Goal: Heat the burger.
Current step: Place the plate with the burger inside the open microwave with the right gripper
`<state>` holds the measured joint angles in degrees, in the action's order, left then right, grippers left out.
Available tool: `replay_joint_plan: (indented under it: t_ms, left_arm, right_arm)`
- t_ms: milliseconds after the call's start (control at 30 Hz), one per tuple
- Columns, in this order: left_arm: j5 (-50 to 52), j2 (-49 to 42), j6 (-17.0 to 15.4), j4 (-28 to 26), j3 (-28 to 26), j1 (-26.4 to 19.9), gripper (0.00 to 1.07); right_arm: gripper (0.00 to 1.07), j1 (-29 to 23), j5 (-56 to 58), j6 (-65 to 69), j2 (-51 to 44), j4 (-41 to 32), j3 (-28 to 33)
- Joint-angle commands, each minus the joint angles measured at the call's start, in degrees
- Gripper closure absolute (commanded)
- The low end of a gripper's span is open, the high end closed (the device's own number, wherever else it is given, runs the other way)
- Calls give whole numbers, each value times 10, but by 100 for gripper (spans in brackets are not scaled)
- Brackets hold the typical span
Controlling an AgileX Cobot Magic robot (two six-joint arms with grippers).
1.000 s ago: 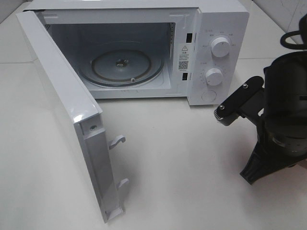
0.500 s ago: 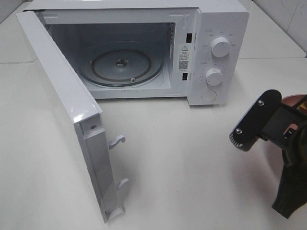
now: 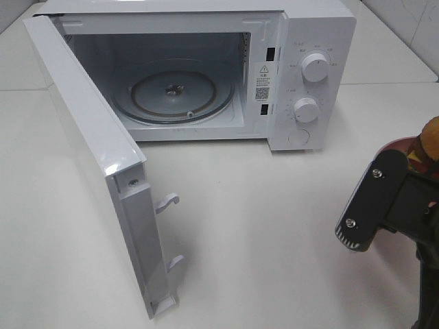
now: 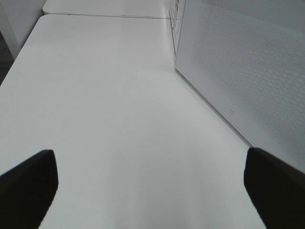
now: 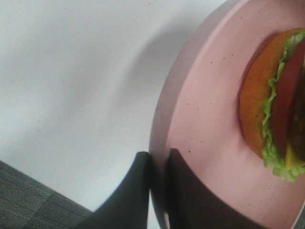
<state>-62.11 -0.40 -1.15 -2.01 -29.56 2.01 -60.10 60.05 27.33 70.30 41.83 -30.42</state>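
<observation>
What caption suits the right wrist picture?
The right gripper clamps the rim of the pink plate carrying the burger.

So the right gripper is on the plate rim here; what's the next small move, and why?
Probably carry the pink plate across toward the microwave. The right gripper is shut on the plate's rim with the burger sitting on it, the door stands wide open, and the glass turntable inside is bare, so nothing visible blocks the way in.

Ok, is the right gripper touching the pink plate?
Touching. The right wrist view shows the right gripper shut on the rim of the pink plate, one finger on each side, with no gap.
</observation>
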Motion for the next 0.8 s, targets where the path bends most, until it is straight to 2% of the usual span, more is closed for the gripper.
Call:
replay_joint_plan:
  t_ms: [33,800]
  left_arm:
    - [10,-6,-1,-3,1,-2,9]
    - [10,-6,-1,-3,1,-2,9]
  right_arm:
    - [107,-1,9,-27,-7,39,2]
    - [107,-1,-119,-111,-7,85,2]
